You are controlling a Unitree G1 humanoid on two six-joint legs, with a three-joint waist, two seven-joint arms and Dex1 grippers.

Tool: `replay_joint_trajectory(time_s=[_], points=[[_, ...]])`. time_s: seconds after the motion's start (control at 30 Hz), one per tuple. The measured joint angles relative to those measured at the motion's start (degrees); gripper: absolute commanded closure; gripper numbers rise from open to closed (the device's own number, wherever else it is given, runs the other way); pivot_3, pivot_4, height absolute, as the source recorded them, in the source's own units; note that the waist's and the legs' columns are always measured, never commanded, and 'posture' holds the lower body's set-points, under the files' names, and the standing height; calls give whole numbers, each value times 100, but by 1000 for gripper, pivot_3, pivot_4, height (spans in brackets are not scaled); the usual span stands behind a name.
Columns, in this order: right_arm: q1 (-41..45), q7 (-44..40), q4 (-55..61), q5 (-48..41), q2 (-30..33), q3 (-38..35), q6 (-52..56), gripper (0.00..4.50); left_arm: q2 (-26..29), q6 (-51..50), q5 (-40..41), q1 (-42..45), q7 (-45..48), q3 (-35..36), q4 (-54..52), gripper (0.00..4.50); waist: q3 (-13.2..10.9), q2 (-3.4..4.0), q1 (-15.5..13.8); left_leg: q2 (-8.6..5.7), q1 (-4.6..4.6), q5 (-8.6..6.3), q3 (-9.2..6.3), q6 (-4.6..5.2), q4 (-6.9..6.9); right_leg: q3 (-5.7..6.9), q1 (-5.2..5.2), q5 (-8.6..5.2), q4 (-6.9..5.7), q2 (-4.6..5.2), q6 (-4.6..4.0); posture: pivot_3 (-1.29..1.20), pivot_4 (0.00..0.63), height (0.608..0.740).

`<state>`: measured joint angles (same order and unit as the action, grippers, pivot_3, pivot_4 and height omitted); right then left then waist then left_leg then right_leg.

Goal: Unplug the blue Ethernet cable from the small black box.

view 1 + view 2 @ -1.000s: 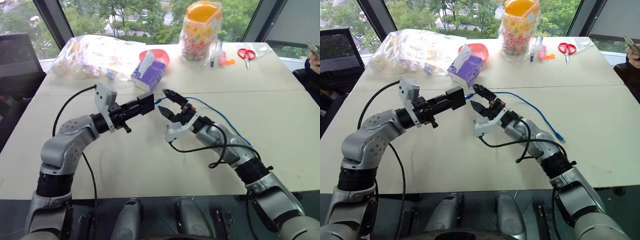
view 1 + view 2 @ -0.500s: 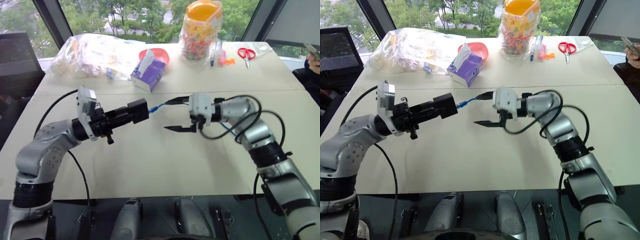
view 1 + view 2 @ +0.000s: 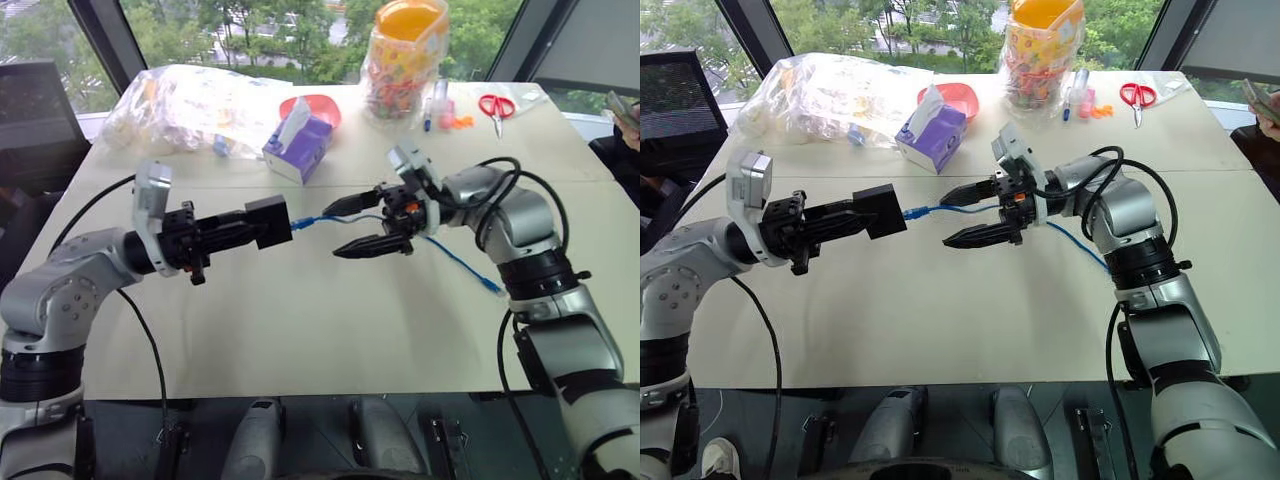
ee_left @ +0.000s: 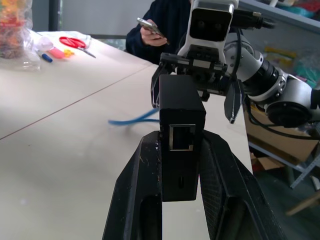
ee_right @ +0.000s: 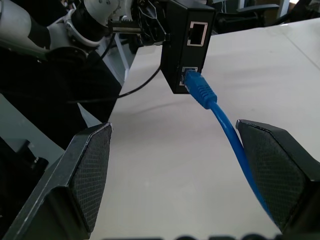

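A: Entry, as I see it from the side. The left pincer (image 3: pixel 262 222) is clenched on the small black box (image 3: pixel 268 221) and holds it up off the surface (image 3: pixel 300 320), arm stretched level toward the middle. Why raised, do you think?

B: My guess: lifted, the box gives the other arm free room on all sides of the plug. The left wrist view shows the box pinched between the two fingers (image 4: pixel 142 175), one port facing the camera and bare.

A: And the blue Ethernet cable (image 3: pixel 325 217)?

B: Plugged in yet. In the right wrist view its blue plug sits in the lower port, the upper port bare. From there the cord runs toward the right arm and trails down across the surface to its free end (image 3: pixel 492 288) beside the right forearm.

A: Right pincer (image 3: pixel 358 222)?

B: Released, jaws wide, pointing at the box. The cord passes between its two fingers, close along one pad (image 5: pixel 272 172); I cannot tell whether it touches. Nothing gripped.

A: So the spread is a straddle, ready to close on the cord near the plug.

B: That is how I read it. Box braced by one arm, pull from the other. Risk noted: a latch tab on the plug may hold if only the cord is tugged.

A: Clutter at the far side, tissue box (image 3: pixel 297 145), scissors (image 3: pixel 491 107), all well apart.
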<state>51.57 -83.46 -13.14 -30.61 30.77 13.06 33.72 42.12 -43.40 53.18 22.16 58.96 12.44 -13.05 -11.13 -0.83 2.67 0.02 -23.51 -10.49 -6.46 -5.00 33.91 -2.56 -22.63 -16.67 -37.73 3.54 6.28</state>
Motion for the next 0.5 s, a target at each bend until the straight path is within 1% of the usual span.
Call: replay_joint_trajectory(time_s=[0.13, 0.5], points=[[-10, 119, 37, 0, -297, -1, 149, 377, 0, -11, 15, -1, 58, 16, 1, 4075, 0, 0, -8, 0, 0, 0, 0, 0, -2, 0, -1, 1, 0, 0, 2, 0, 150, 740], [91, 359, -138, -22, -748, -128, 419, 377, 0, -119, 157, -1, 59, 37, -5, 4075, 0, 0, -9, 0, -2, 0, 0, 0, -2, 0, -3, 1, 0, 0, 2, 0, 150, 740]])
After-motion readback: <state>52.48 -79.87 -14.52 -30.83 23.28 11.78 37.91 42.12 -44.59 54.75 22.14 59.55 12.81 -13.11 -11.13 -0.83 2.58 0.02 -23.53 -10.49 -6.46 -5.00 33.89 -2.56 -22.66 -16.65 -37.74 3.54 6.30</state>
